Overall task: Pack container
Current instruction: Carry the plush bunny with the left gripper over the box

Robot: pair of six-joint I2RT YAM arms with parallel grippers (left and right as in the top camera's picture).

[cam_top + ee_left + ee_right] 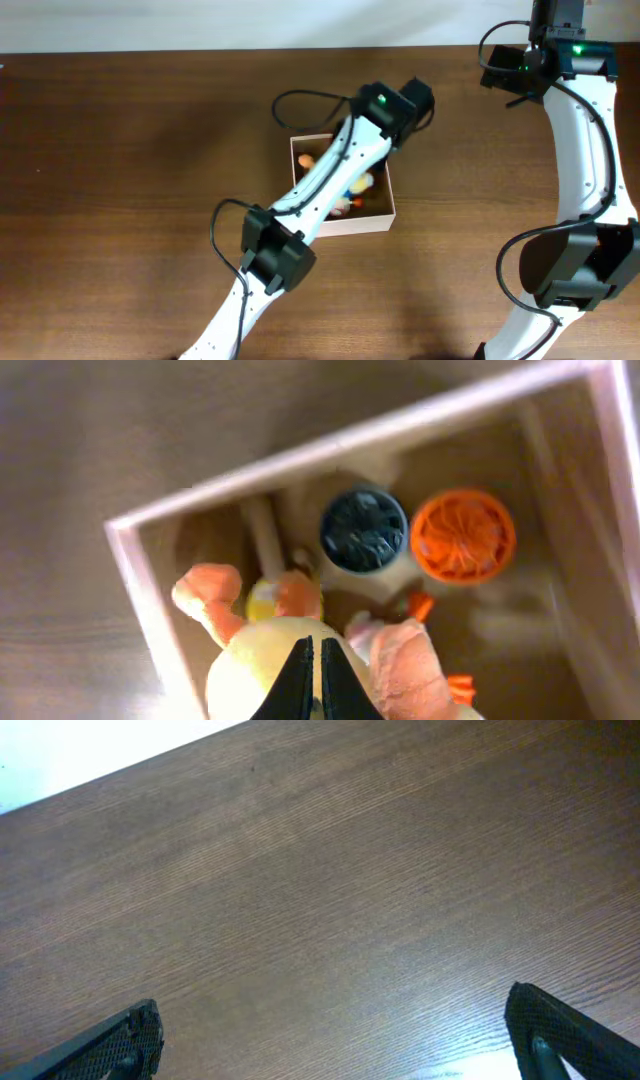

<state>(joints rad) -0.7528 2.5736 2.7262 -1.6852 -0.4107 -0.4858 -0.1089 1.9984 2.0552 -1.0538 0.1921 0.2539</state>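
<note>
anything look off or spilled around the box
Nothing stands out. The container looks intact, the yellow plush toy, black cap and orange cap lie inside it, and nothing shows spilled on the table.

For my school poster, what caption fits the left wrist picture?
Left gripper, shut, above a yellow-and-orange plush toy in the container, beside a dark round piece and an orange ridged disc.

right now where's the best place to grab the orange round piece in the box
Probably pinch the orange round piece across its rim from straight above: its circular face points up and the container walls block side approaches. Avoid the dark round piece beside it.
</note>
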